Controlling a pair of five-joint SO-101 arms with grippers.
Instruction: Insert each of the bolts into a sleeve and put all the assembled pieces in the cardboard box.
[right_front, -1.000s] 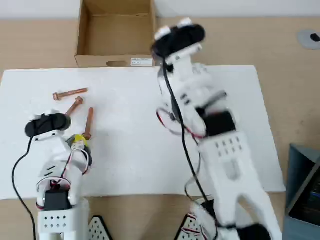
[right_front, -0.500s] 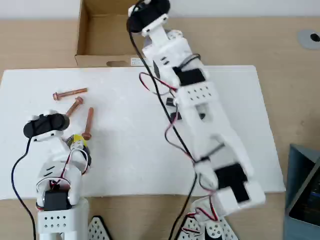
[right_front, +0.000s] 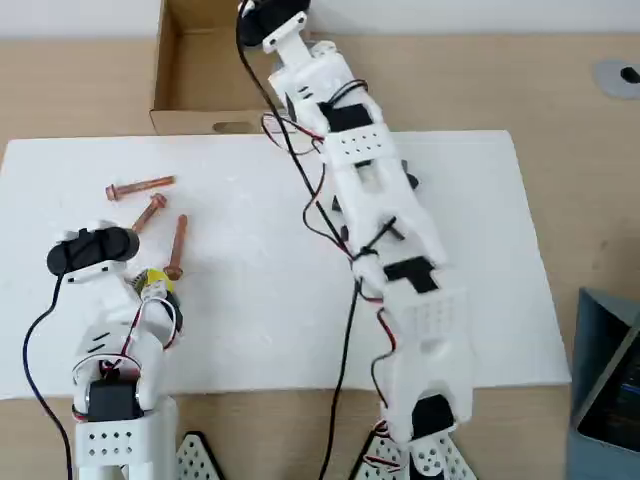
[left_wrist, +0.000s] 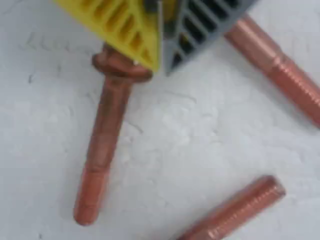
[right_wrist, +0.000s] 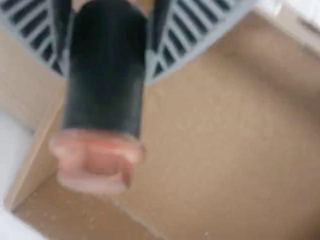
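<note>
Three copper bolts (right_front: 140, 187) (right_front: 150, 212) (right_front: 178, 245) lie on the left of the white mat. My left gripper (right_front: 155, 283) is down at the mat, shut, its yellow and grey fingertips (left_wrist: 160, 55) together beside the head of one bolt (left_wrist: 102, 145). Two other bolts (left_wrist: 275, 65) (left_wrist: 235, 210) lie close by. My right arm stretches across the mat to the cardboard box (right_front: 165, 80). Over the box floor (right_wrist: 225, 150), my right gripper (right_wrist: 107, 50) is shut on a black sleeve (right_wrist: 105, 85) with a bolt head (right_wrist: 95, 160) sticking out of its end.
The white mat (right_front: 260, 300) covers most of the wooden table. A grey bin (right_front: 605, 380) stands at the right edge. A small grey disc (right_front: 618, 75) sits at the far right.
My right arm has swung left and stretched out from above the mat to over the cardboard box, carrying the sleeved bolt. The left arm has stayed put.
</note>
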